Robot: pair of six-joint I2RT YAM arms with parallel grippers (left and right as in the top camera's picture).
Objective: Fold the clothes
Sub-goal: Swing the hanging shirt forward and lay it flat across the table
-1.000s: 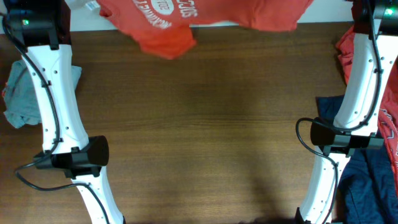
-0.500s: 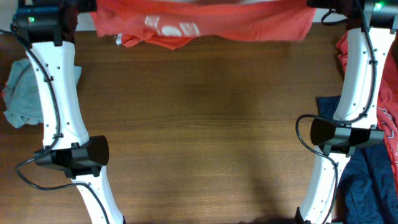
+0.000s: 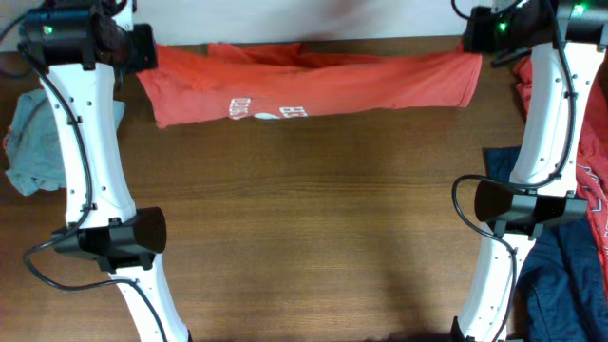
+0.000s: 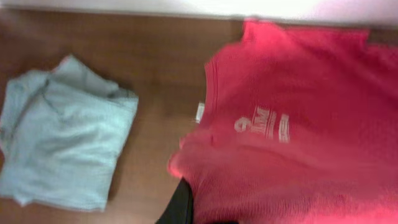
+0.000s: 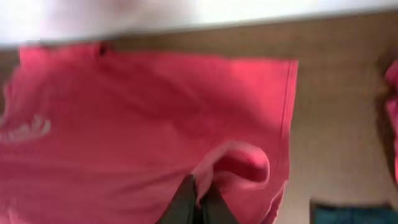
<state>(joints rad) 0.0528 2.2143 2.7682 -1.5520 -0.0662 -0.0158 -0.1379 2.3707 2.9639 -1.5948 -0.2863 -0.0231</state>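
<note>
Orange-red cloth is stretching in a long band along the far edge of the brown wooden table. It is the orange-red T-shirt with white printed lettering, spanning the gap between the two white arms with the lettering facing up towards its left half.

The left gripper is pinching the shirt's left end, its jaws pressed together on the fabric. In the left wrist view one dark finger is disappearing under bunched cloth, and a small white tag is showing at the shirt's edge. The right gripper is clamping the right end the same way, with a fold of cloth puffing up just above its dark fingers.

A crumpled pale grey-green garment is lying at the table's left side, partly under the left arm and separated from the shirt by bare wood. At the right edge a red garment is showing behind the right arm, which is covering part of it. A navy garment is lying nearer the front corner, beside that arm's base.
</note>
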